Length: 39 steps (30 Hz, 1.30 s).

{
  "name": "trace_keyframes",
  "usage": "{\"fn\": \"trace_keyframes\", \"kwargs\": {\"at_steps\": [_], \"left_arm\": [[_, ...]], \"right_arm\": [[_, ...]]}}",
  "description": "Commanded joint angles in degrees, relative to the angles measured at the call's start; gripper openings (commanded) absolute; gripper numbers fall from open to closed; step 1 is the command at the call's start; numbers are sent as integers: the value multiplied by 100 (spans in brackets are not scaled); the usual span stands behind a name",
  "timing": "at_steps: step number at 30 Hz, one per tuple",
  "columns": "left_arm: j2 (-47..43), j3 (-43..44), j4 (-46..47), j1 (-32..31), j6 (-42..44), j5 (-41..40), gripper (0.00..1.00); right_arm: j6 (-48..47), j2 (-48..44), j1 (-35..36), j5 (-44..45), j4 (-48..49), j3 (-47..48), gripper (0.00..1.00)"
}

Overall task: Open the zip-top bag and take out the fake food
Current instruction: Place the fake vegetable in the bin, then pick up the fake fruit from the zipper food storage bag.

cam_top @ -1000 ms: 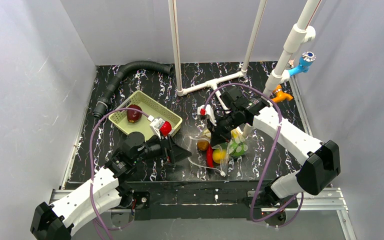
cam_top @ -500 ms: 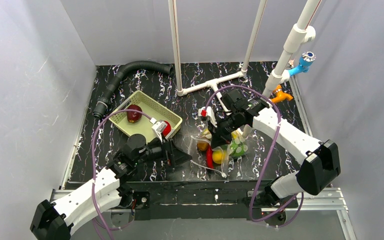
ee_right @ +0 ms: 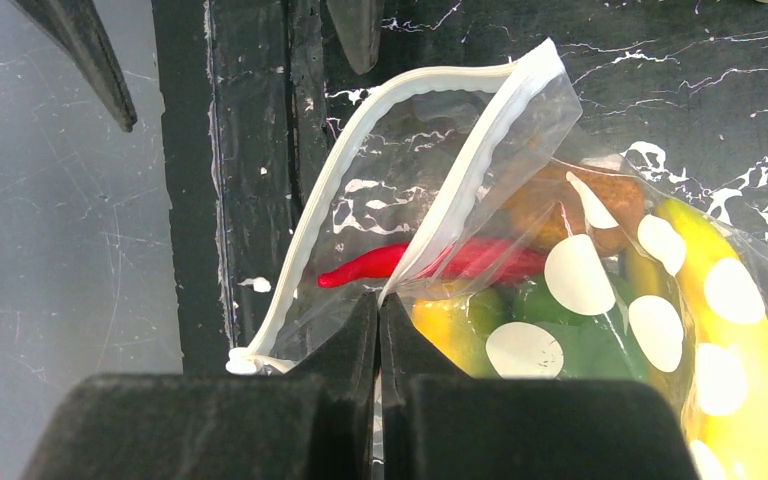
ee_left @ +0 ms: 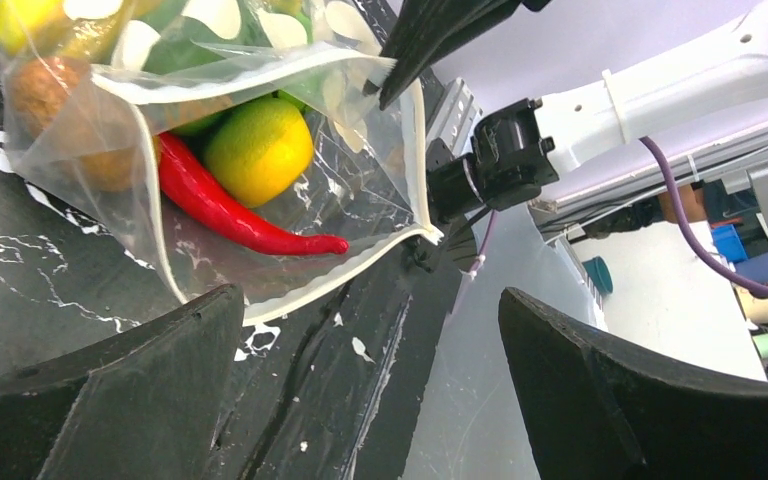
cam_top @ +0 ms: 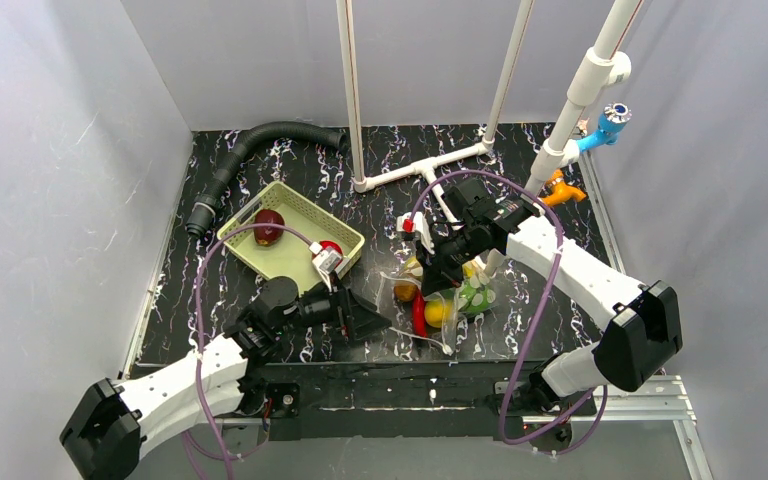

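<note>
Left wrist view: the left gripper (ee_left: 370, 300), spread wide and empty at the table's (ee_left: 20, 270) near edge, faces the gaping mouth of the zip-top bag (ee_left: 350, 190), probably to reach the red chilli (ee_left: 230, 210) inside. Beyond, the right gripper (ee_right: 378, 300) pinches the bag's upper lip to keep it open. Farther left, a dark red fruit (cam_top: 268, 227) lies in the pale green basket (cam_top: 345, 240).

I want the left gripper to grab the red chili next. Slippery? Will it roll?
Probably slippery: the red chili looks glossy and tapered, so it may squirt from the left gripper. Its curve should stop it rolling. It lies on the thin film of the zip-top bag, which may drag along, though the right gripper pinches the upper lip.
</note>
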Motion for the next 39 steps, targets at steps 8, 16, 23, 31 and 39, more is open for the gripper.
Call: {"fn": "trace_keyframes", "kwargs": {"at_steps": [8,16,23,31,39], "left_arm": [[258,106,317,-307,92,-432,98],[734,398,565,-639,266,-689,97],[1399,862,348,-1122,357,-1186,81],[2157,1301,-127,-1465,8,-2258,55],[3054,1663,144,-1772,621,-2545,55]], "right_arm": [[2,-228,-38,-145,162,-80,1],[15,-147,-39,-188,164,-56,1],[21,-110,-38,-224,156,-37,1],[32,-117,-38,-226,181,-58,1],[45,-114,-38,-286,215,-84,1]]}}
